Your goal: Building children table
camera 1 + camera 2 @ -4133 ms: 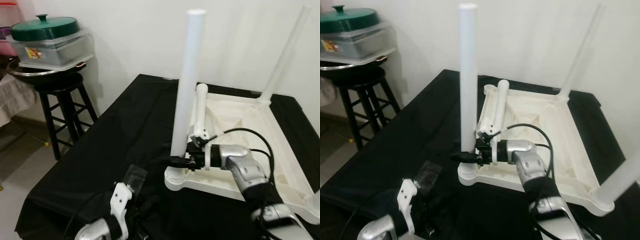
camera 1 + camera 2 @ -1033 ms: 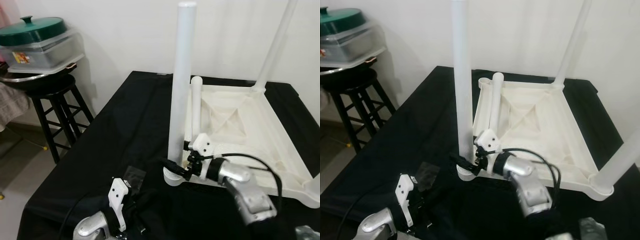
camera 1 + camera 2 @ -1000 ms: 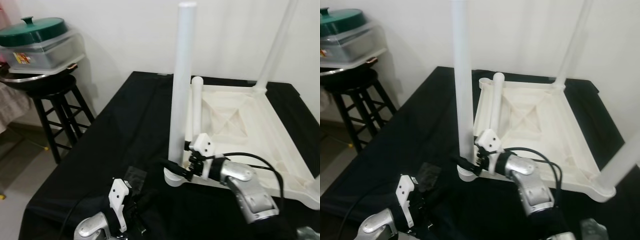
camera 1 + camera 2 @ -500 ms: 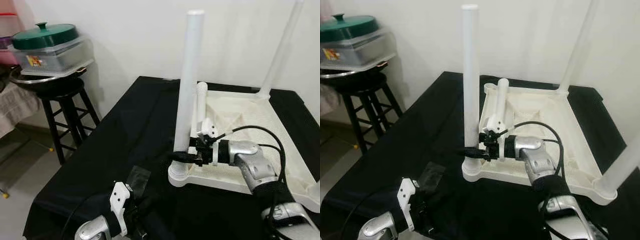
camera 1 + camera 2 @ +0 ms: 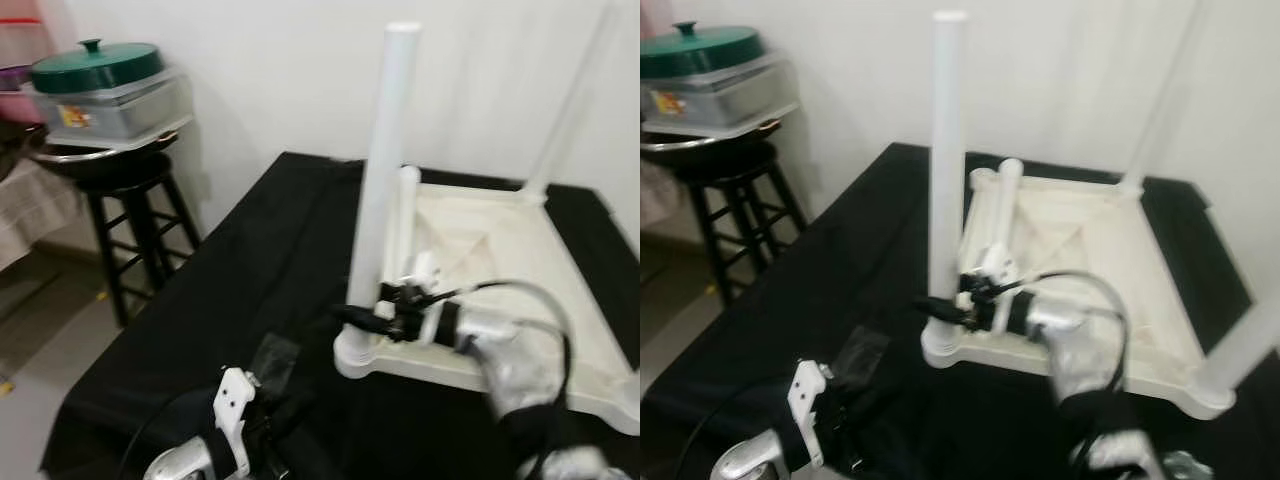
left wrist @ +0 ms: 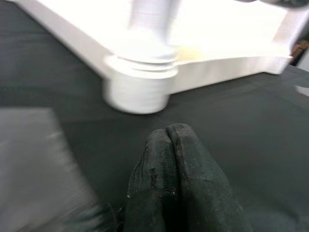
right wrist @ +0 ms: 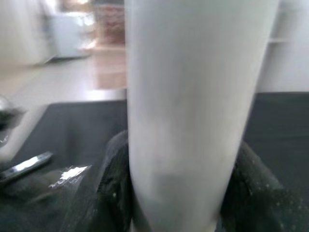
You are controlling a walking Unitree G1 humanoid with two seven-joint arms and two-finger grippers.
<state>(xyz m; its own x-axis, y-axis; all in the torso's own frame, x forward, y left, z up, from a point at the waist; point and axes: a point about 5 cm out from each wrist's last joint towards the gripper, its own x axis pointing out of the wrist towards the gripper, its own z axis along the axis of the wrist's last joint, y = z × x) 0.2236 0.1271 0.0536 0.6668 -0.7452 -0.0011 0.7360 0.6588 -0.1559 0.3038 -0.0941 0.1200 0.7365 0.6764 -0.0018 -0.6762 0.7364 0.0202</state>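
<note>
An upturned white plastic table top [image 5: 520,250] is seen lying on a surface [image 5: 240,290] draped in black cloth. 1 white leg [image 5: 385,170] stands upright in the near corner socket [image 5: 355,355] on the robot's left side. A 2nd leg [image 5: 575,100] rises from the far corner, and a 3rd [image 5: 1250,345] is seen at the near corner on the robot's right. A 4th leg [image 5: 405,215] lies loose on the underside of the table top, just behind the upright one.

The right gripper [image 5: 362,318] is placed low on the upright leg, just above the socket. In the right wrist view 1 black finger [image 7: 113,193] is seen on each side of the leg, both pressed against it, so the leg is recorded as pinched. The head views are blurred around this arm, so the exact contact height is probably only approximate.

The left gripper [image 6: 169,145] is held low over the black cloth, near the corner socket but apart from it; its 2 fingers are pressed together with nothing between them. A piece of clear plastic wrap [image 5: 275,355] lies on the cloth beside it.

To the robot's left, a black stool [image 5: 130,200] carries a clear container [image 5: 105,105] topped by a green lid [image 5: 95,65].
</note>
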